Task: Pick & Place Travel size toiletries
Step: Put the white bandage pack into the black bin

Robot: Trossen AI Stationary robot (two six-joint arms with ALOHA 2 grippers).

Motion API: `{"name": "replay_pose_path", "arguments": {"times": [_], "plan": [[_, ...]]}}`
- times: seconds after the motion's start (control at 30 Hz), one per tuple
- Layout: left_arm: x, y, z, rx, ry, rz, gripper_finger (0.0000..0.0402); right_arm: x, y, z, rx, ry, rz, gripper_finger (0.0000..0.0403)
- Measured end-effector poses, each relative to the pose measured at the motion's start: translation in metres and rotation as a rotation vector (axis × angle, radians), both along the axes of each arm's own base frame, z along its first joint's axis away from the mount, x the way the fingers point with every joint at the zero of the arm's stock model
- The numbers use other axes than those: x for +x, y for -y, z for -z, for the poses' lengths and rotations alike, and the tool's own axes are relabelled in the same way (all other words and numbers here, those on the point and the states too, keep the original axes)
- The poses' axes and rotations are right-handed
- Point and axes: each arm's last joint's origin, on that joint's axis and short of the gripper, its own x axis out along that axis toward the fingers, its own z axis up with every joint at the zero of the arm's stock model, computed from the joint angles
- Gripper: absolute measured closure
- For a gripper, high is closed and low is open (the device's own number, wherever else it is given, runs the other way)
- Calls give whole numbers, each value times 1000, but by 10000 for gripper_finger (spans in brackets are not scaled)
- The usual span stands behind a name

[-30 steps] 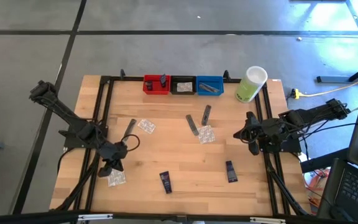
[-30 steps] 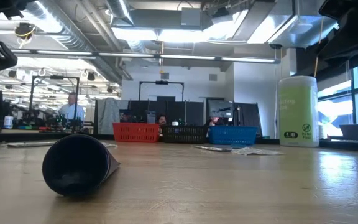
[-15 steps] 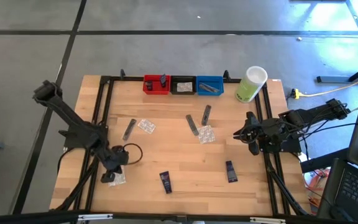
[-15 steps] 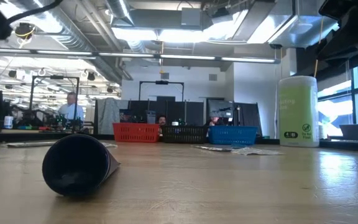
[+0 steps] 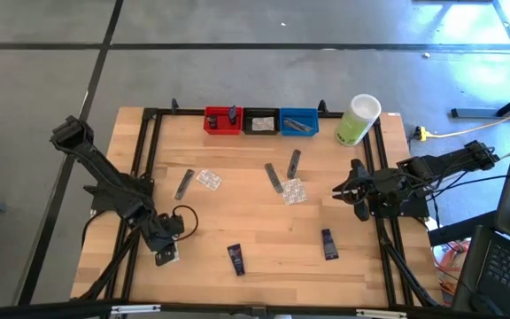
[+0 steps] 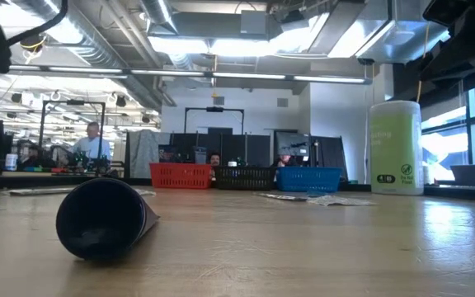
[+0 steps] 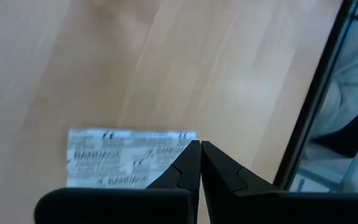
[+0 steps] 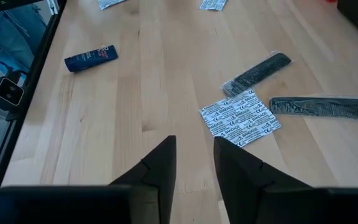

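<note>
Left pincer (image 5: 161,258) has dropped onto the silvery-white packet (image 7: 126,158), fingers together; right pincer (image 8: 192,158) parted, empty.

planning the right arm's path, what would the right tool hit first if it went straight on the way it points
Probably the silvery-white packet with dark print, lying just ahead of the right tool; two dark combs sit just beyond. How far above the table the tool rides is unclear, so it might pass over them.

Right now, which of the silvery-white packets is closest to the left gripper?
The silvery-white packet at the table's near-left corner, directly under the left gripper, whose jaws are shut. The other two packets lie mid-table.
</note>
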Motion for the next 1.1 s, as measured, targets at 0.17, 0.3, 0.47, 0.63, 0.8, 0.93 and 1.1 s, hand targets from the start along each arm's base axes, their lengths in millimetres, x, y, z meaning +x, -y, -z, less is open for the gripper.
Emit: {"name": "replay_pose_path", "arguments": {"times": [0.17,0.3,0.47,0.63,0.8,0.93,1.1], "plan": [[3,7,-4,-67,48,18,383,0,0,0,-1,0,-1,282],[-2,12,0,-70,7,-8,348,0,0,0,-1,0,-1,275],[-4,22,14,-50,-78,-25,292,0,0,0,-1,0,-1,268],[-1,30,22,-136,-185,-31,272,0,0,0,0,0,-1,262],[0,43,14,-224,-301,-76,286,0,0,0,0,0,-1,257],[-3,52,4,-247,-344,-177,298,0,0,0,0,0,-1,253],[-18,54,4,-146,-434,-286,304,0,0,0,1,0,0,251]]}}
